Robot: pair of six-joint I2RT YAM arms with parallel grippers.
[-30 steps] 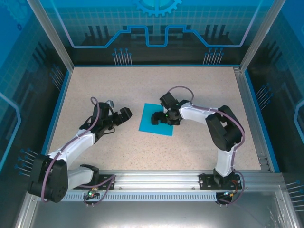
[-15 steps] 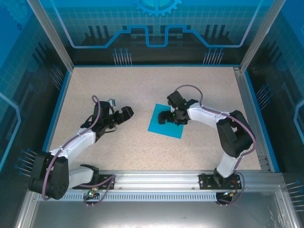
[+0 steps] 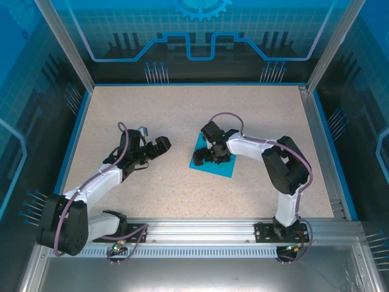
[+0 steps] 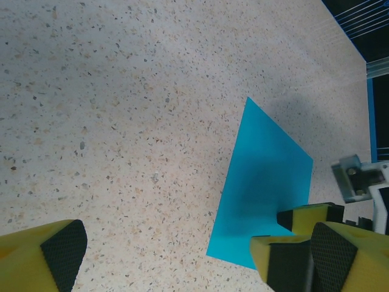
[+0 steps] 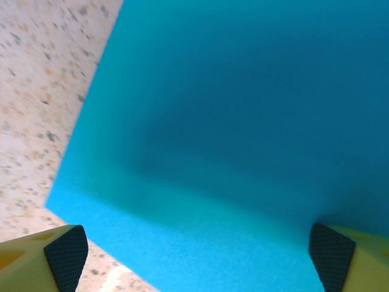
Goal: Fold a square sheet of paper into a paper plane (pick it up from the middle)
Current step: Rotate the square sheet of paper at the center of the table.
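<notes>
Speckled tabletop [image 3: 182, 109] carries the square sheet of paper [image 3: 213, 169] lying flat near its centre. The right gripper [image 3: 211, 157] hangs over the sheet's middle with its jaws spread wide, and its body hides the paper's centre from above. The left gripper [image 3: 159, 146], jaws open and empty, sits near the sheet's left edge without touching it, bare tabletop around it.

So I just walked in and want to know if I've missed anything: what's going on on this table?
Two robot arms are getting set to fold paper. The square sheet of paper lies flat and unfolded on the table. The right gripper is low over it with its jaws wide open and nothing pinched; whether it touches the sheet I cannot tell. The left gripper, also open and empty, hovers over bare table to the sheet's left. No fold has been made yet.
</notes>
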